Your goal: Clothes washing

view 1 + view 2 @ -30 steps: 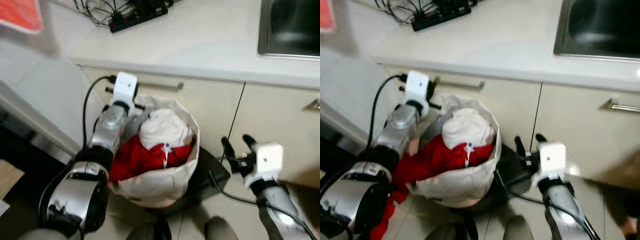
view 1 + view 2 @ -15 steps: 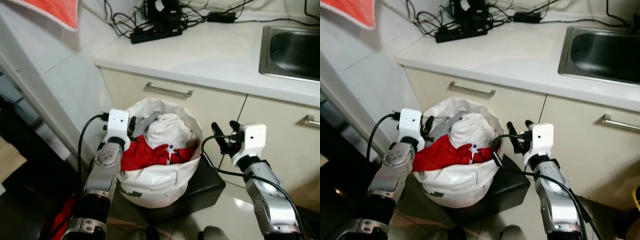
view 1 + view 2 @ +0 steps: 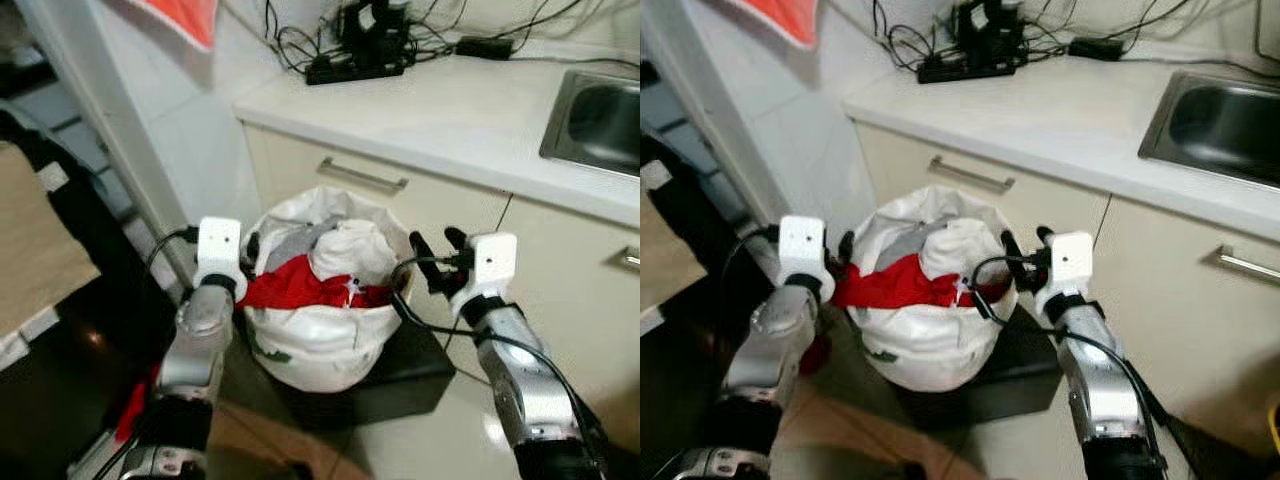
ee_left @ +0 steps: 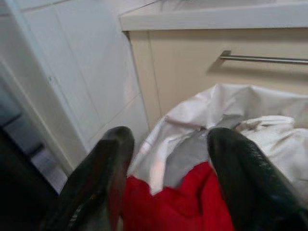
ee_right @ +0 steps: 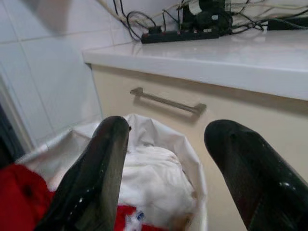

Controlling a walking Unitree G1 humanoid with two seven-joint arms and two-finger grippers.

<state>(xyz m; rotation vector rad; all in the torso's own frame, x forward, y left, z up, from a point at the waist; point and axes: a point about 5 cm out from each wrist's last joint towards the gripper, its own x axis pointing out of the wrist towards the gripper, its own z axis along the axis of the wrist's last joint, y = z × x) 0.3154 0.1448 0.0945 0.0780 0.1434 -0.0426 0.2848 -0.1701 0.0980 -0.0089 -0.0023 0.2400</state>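
A white laundry bag stands on a low black box in front of the kitchen cabinets. It is stuffed with a red garment, a white garment and a grey one. My left gripper is open at the bag's left rim; in the left wrist view its fingers frame the rim and the red cloth. My right gripper is open just beside the bag's right rim, with nothing between its fingers.
The white counter runs behind the bag, with a sink at the right and a power strip with tangled cables at the back. A drawer handle is above the bag. Red cloth lies on the floor at the left.
The camera has pulled back and swung left. My left gripper has drawn back from the bag's far side to its left rim. My right gripper has risen and closed in on the right rim.
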